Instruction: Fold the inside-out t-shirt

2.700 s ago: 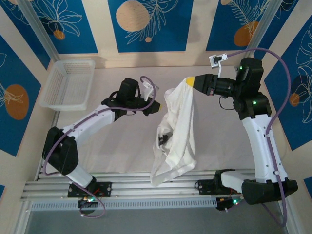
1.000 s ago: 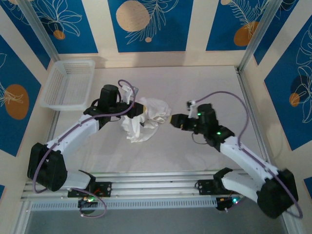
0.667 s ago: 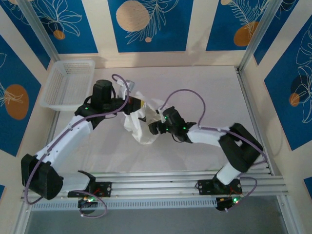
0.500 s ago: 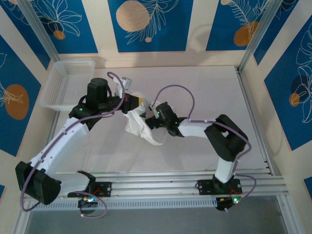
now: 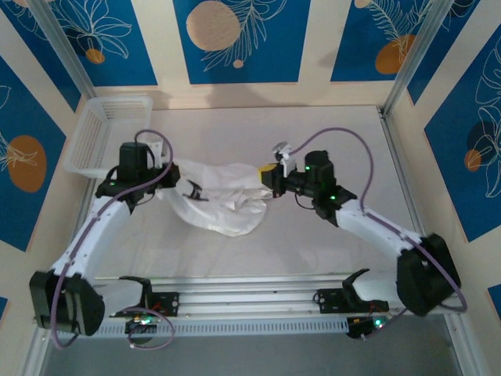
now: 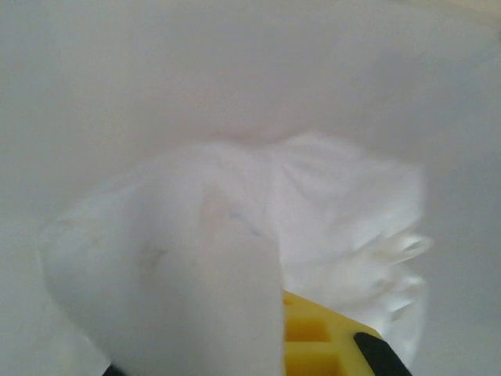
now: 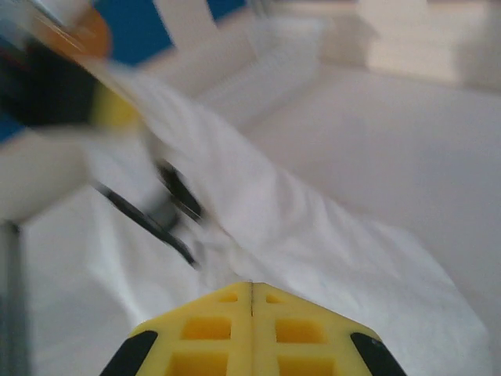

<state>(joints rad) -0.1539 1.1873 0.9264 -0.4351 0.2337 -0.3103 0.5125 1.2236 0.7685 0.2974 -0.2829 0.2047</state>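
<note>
Top external view: plain white wrinkly cotton t-shirt point(image 5: 223, 205) strung across the middle of the pale table point(image 5: 337, 133), one end at each pincer, belly sagging toward the near side and resting on the surface. Left pincer point(image 5: 174, 188) clamped on the bunched left end of the cloth; right pincer point(image 5: 268, 174) shut above the right end, yellow tip just showing at the fabric's edge. Right beside the left pincer, at the far left corner, a white plastic mesh basket point(image 5: 109, 135). Left wrist view: fabric draped over the pincer itself, hiding one finger, one yellow pad point(image 6: 309, 335) bare at the bottom, a vertical fold of cloth pressed right against its inner edge. Right wrist view: two yellow pads closed flat together, only a hairline seam between them, cloth running off from their tips toward the blurred left pincer. Dark marks on the cloth there, too smeared to identify.
</note>
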